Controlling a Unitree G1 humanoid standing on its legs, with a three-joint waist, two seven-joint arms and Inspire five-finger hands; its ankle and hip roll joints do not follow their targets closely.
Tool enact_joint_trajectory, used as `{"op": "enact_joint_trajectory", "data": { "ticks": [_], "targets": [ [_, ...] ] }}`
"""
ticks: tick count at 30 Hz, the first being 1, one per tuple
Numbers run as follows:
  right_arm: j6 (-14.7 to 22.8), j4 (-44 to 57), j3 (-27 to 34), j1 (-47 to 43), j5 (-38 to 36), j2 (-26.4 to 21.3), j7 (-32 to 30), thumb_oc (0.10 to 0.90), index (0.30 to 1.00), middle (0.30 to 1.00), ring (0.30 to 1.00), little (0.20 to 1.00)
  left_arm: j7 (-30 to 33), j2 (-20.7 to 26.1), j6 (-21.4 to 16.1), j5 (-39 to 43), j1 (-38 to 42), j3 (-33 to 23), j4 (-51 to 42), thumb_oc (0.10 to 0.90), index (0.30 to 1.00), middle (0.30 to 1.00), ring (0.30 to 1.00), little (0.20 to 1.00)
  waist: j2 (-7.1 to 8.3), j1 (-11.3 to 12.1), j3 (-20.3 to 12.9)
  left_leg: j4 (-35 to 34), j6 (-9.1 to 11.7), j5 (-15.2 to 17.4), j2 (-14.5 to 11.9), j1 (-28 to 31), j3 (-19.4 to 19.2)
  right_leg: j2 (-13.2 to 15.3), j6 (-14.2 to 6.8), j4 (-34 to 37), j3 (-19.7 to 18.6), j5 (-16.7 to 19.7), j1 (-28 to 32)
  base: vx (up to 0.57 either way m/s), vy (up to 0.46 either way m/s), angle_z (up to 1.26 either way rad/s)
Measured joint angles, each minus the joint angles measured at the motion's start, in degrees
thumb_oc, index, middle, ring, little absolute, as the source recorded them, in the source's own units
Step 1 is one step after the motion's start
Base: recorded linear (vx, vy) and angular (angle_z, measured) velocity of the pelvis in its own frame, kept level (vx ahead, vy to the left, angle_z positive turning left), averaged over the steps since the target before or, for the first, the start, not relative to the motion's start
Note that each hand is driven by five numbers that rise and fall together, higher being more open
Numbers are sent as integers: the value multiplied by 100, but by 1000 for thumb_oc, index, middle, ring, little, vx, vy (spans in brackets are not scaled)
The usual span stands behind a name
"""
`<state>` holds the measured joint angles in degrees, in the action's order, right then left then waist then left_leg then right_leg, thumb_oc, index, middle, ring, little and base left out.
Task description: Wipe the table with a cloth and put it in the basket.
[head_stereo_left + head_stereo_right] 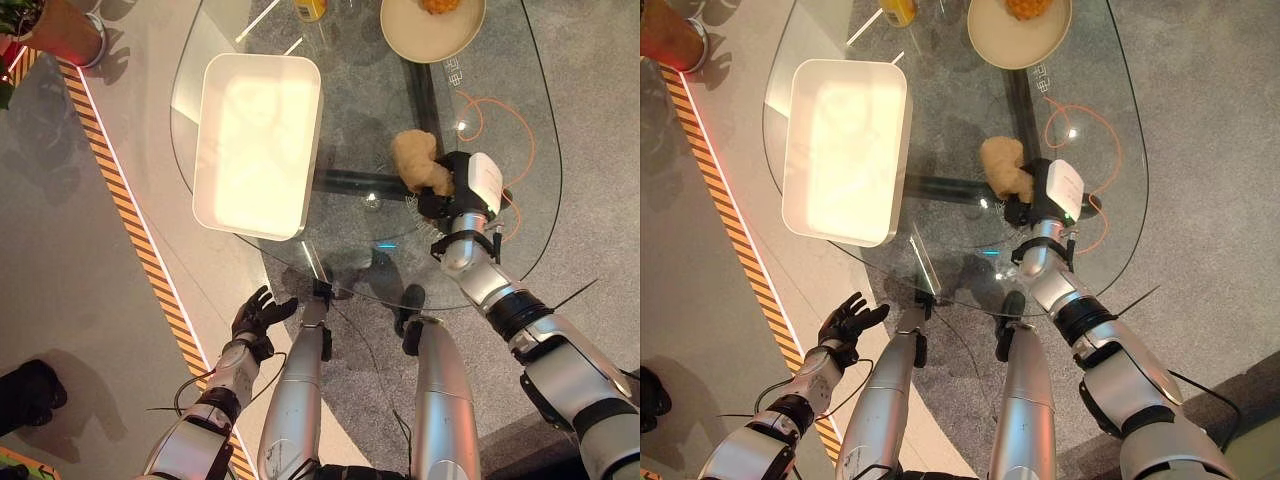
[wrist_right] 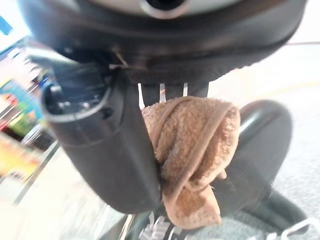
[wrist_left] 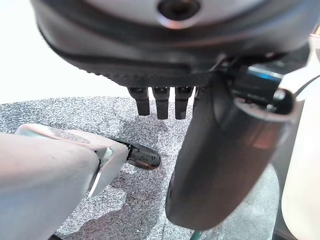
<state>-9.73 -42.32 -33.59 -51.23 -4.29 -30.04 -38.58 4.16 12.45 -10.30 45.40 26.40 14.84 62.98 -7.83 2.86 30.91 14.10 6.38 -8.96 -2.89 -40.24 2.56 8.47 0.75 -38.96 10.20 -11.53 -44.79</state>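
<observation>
Right hand [image 1: 452,192] is gripping the bunched tan terry cloth [image 1: 420,160] on the round glass surface [image 1: 350,120] just right of the white rectangular basket [image 1: 258,142], so looks like wiping's underway, basket drop next, while left hand [image 1: 258,315] is hanging open.

1 glass counter [image 1: 520,120]. On it: 1 tan cloth [image 1: 418,160], bunched; 1 white basket [image 1: 258,140], rectangular tray-like; 1 round plate [image 1: 432,32] w/ 1 orange-yellow food item [image 1: 441,5] on it, cut by the frame edge; 1 yellow container [image 1: 311,9] at the far edge, only partly in frame, kind can't tell. 1 orange cord [image 1: 487,115] looped beneath the glass. On the floor: 1 striped orange-black tape line [image 1: 130,215], 1 pot [image 1: 62,30] at the far left corner. Robot hands: 2 — 1 left robot hand [image 1: 258,316], 1 right robot hand [image 1: 452,186].
</observation>
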Motion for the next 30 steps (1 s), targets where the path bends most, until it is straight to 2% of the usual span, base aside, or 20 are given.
{"op": "enact_joint_trajectory", "data": {
  "ticks": [11,20,30],
  "targets": [
    [291,-329,124,6,-43,-73,-268,100,300,300,300,200,-8,277,14,1,6,0,-3,800,900,900,900,900,59,2,20,81,-42,29,26,-101,17,17,-39,74,19,28,-8,0,0,0],
    [604,-915,671,-6,-166,-74,-604,100,300,300,300,200,-21,421,19,1,18,0,-5,800,900,900,900,900,187,-7,33,108,-57,38,40,-169,22,20,-74,124,13,49,-28,0,0,0],
    [835,-1427,1063,-47,-418,-85,-886,100,300,300,300,200,-118,465,32,6,57,0,1,800,900,900,900,900,199,-8,37,121,-80,52,51,-199,46,30,-84,126,11,57,-42,0,-2,0]
  ]
}}
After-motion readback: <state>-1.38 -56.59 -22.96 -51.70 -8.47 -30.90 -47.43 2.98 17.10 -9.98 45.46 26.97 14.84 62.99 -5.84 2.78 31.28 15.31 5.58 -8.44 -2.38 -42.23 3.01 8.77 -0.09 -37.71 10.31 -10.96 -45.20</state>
